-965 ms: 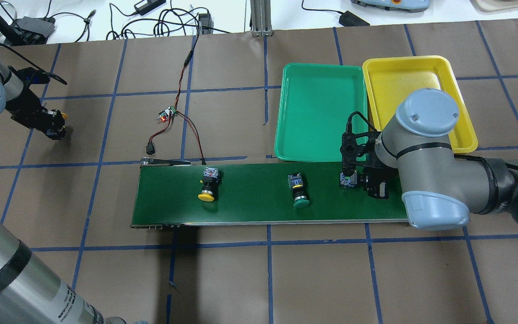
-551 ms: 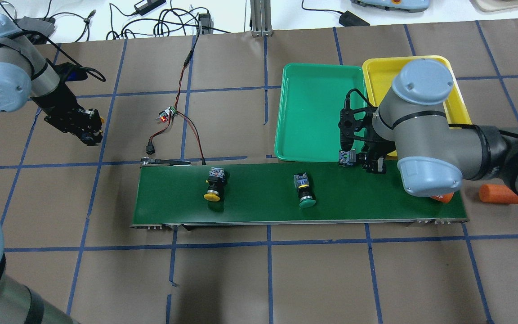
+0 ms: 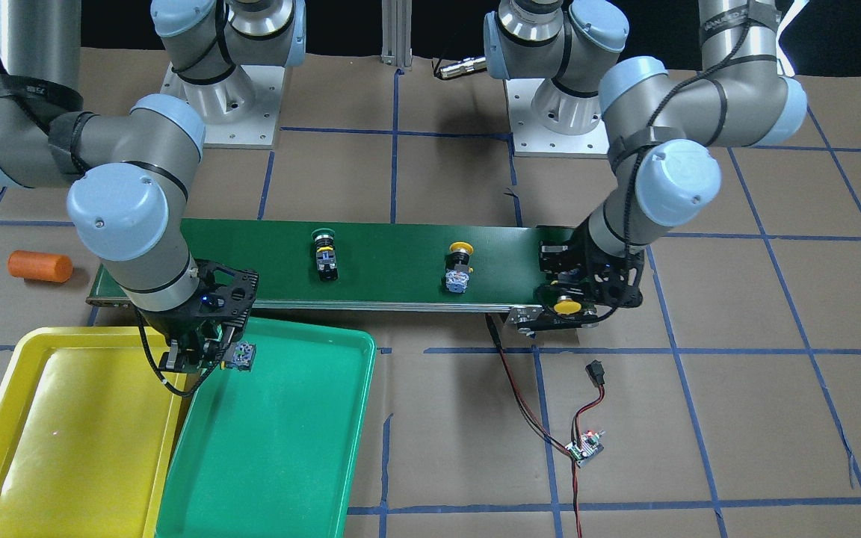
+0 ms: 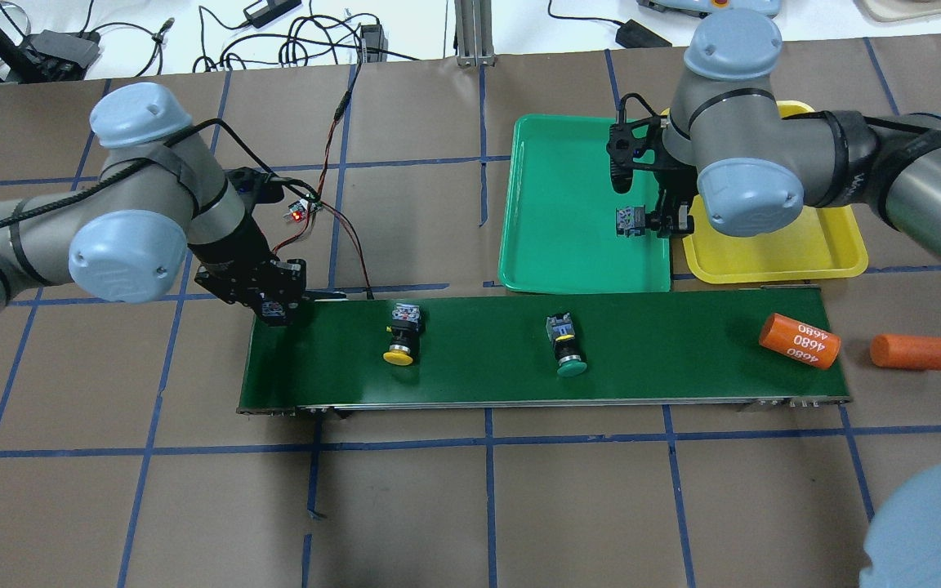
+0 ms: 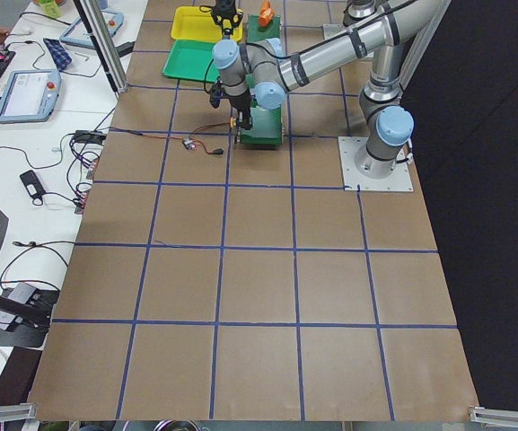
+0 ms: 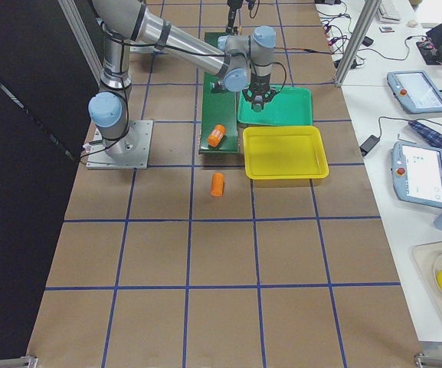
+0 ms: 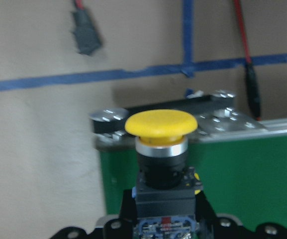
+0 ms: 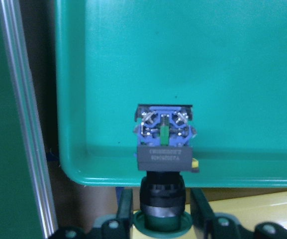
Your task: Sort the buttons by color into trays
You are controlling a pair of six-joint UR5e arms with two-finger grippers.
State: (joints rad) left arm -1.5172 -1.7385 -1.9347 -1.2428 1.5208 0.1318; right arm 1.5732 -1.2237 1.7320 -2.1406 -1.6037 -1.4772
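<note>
My left gripper [image 4: 274, 309] is shut on a yellow-capped button [image 7: 160, 134] and holds it over the left end of the dark-green belt [image 4: 479, 359]. My right gripper [image 4: 648, 220] is shut on a green-capped button [image 8: 164, 149] and holds it above the near right part of the green tray [image 4: 560, 163], beside the yellow tray [image 4: 813, 245]. Both trays hold nothing. A second yellow button [image 4: 399, 335] and a second green button [image 4: 566, 347] lie on the belt.
An orange cylinder printed 4680 [image 4: 797, 340] lies on the belt's right end. A plain orange cylinder [image 4: 910, 351] lies on the table beside it. A small circuit board with red and black wires [image 4: 305, 208] lies behind the belt's left end.
My left arm swung in from the far left to the belt's left end with the yellow button. My right arm carried the green button from the belt to over the green tray. The belt's buttons drifted right.
</note>
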